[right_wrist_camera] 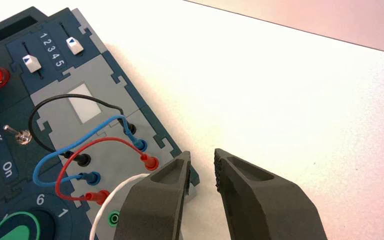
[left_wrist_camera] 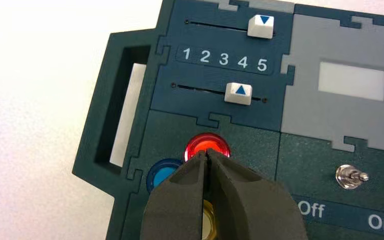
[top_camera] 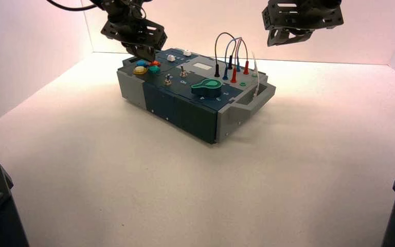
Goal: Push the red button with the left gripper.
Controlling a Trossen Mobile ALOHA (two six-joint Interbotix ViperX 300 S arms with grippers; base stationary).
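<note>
Well, my left gripper [left_wrist_camera: 206,156], jaws pressed together, sits on the red button's [left_wrist_camera: 207,145] near rim; I'd risk slipping onto the blue button [left_wrist_camera: 161,172].

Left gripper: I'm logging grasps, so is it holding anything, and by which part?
Nothing is held. The left gripper has its fingers shut together, empty, tips at the red button.

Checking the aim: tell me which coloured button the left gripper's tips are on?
The red button: the left gripper, shut, has its tips at its edge, with the blue button beside them and the yellow button underneath.
</note>
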